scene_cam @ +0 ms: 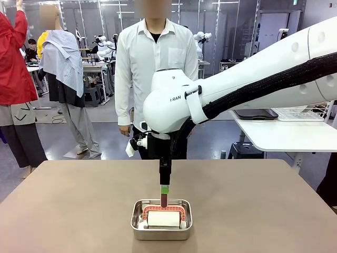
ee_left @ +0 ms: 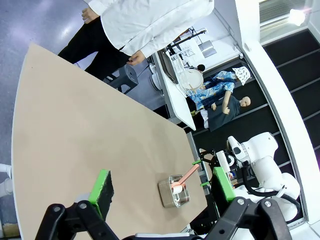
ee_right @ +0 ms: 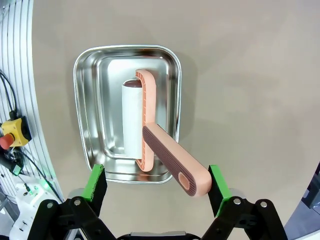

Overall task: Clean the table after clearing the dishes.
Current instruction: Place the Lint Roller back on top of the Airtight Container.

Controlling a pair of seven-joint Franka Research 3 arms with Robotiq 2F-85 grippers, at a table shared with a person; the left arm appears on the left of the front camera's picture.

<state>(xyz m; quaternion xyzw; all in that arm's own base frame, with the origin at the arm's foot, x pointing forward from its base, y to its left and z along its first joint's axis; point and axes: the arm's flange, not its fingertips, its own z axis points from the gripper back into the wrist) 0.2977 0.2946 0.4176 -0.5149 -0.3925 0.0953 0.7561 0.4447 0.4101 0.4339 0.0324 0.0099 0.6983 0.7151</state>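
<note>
The right gripper, fingers apart, hangs directly above the lint roller in the steel pan, handle rising between them; left gripper fingers also apart.

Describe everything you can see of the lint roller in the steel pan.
The lint roller has a white paper roll held in a salmon-pink frame, with a long pink handle whose grip face is ribbed dark brown. It looks like plastic. The roll lies flat inside the shiny steel pan, along its length, while the handle slants up and out over the pan's rim. The right tool hangs open just above it, a green pad on either side of the handle's end, not gripping it. The pan sits on the brown table.
</note>
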